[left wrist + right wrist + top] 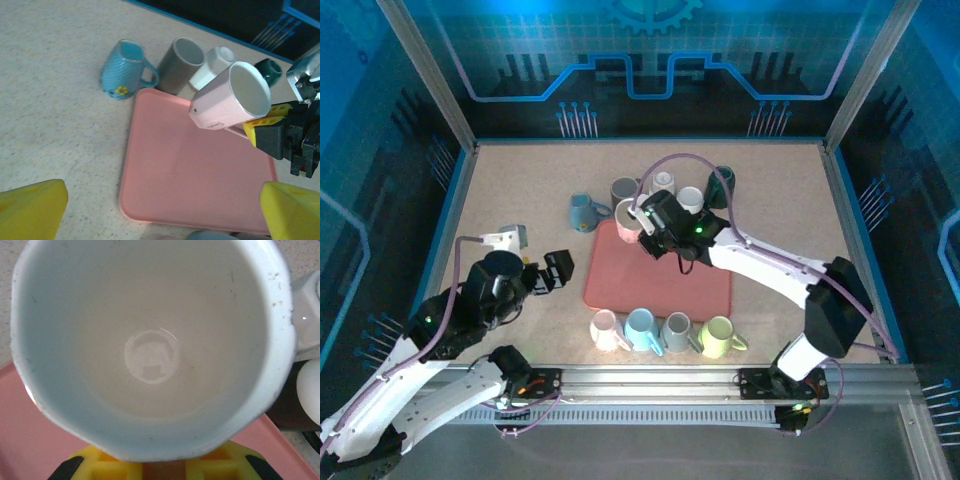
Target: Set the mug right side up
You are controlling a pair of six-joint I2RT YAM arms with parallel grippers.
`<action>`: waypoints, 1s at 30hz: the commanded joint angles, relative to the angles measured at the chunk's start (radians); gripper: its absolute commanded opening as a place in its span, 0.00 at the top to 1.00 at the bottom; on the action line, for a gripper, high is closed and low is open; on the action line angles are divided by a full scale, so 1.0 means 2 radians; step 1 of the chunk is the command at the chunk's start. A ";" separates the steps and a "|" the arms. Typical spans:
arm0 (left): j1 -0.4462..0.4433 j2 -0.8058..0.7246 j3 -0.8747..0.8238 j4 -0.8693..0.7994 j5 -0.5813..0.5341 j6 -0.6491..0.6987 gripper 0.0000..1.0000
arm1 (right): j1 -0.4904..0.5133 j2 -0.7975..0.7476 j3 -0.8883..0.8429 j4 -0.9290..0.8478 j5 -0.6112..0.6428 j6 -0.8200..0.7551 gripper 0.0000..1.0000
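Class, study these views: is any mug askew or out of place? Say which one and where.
Yes. The pink mug hangs tilted in the air above the far edge of the pink tray. The right tool clamps it, and its mouth points sideways rather than up.

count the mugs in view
10. Near row: pink, light blue, grey, yellow. Behind the tray: teal, dark grey, white, black with a white inside, dark green. In the right gripper: pale pink mug. Others may be hidden.
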 commanded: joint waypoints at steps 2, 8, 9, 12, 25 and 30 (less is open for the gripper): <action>0.000 -0.009 -0.014 -0.034 -0.036 -0.046 0.01 | 0.007 0.024 0.002 0.098 0.033 0.008 1.00; 0.000 -0.014 -0.026 -0.044 -0.031 -0.064 0.01 | 0.016 0.072 0.014 0.124 0.012 -0.025 1.00; 0.000 -0.015 -0.028 -0.048 -0.030 -0.067 0.01 | 0.017 0.078 0.014 0.128 0.007 -0.026 1.00; 0.001 -0.018 -0.034 -0.055 -0.029 -0.076 0.01 | 0.021 0.095 0.022 0.131 -0.003 -0.031 1.00; 0.001 -0.034 -0.039 -0.069 -0.016 -0.083 0.01 | 0.012 0.162 0.063 0.149 0.001 -0.050 1.00; 0.001 -0.035 -0.040 -0.075 -0.014 -0.084 0.01 | -0.001 0.166 0.072 0.133 -0.013 -0.052 0.90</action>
